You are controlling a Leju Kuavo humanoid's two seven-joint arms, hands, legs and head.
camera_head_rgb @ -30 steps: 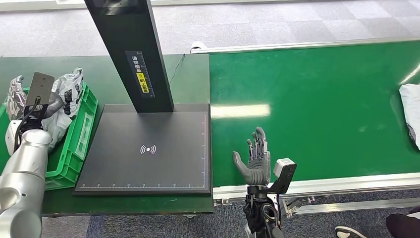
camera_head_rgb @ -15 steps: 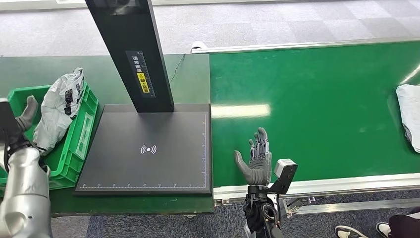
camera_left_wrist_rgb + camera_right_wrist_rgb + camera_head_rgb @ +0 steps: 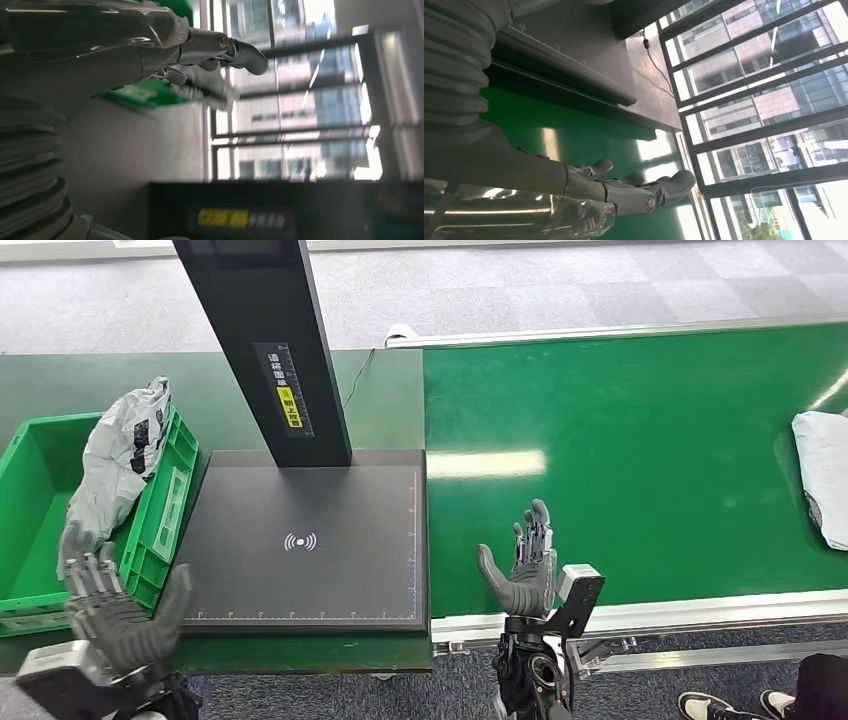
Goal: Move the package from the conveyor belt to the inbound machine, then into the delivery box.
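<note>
A grey plastic-wrapped package lies in the green delivery box at the left, leaning on its right wall. My left hand is low at the box's front corner, fingers spread, holding nothing; its fingers also show in the left wrist view. My right hand stands open above the near edge of the green conveyor belt, and the right wrist view shows its fingers over the belt. A white package lies on the belt at the far right. The black inbound machine's pad is bare.
The machine's black post rises from the back of the pad. A dark green table carries box and machine. A person's shoes are on the floor beyond the belt's near rail, at the bottom right.
My left arm has drawn back out of the box toward me, and the hand now sits low at the box's front corner. The white package on the belt has crept left. Right hand barely moved.
</note>
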